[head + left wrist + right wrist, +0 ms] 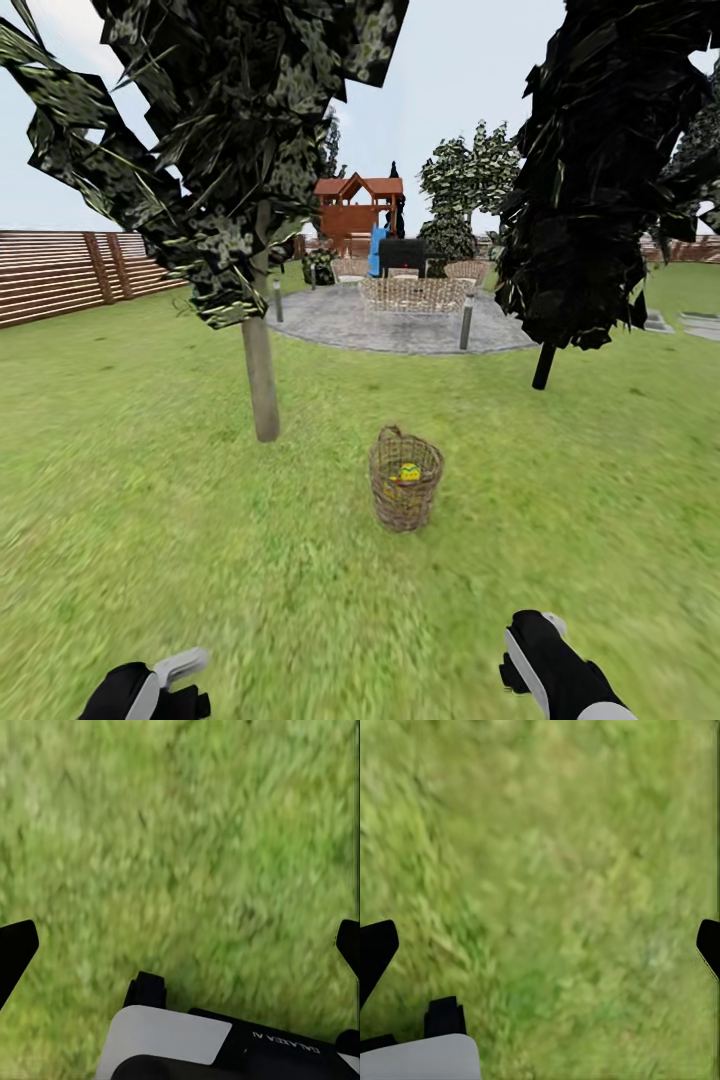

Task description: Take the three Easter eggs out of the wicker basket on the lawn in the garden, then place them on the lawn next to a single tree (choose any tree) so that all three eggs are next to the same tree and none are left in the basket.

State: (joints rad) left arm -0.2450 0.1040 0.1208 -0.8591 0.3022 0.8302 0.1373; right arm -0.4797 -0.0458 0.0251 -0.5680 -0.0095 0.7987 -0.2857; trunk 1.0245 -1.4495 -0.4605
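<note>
Broadly, the lawn spreads bright green and slightly patchy across the garden, running back to a brown slatted fence along its left edge and a grey round patio at its far side. Behind the patio stands a wooden playset, with pale woven chairs set on the paving. Two trees rise from the grass: the tree with the thick pale trunk and flecked green foliage stands left of centre, and a near-black-leaved tree with a thin dark trunk stands to the right.

Between them, nearer the pale trunk and a little in front of it, the wicker basket sits upright on the grass. Inside it one yellow Easter egg shows above the rim; how many eggs lie there cannot be told.

At the near edge of the lawn, the left gripper hangs over bare grass with its two dark fingertips spread wide and nothing between them. The right gripper is likewise released, fingertips far apart above grass, well short of the basket.
</note>
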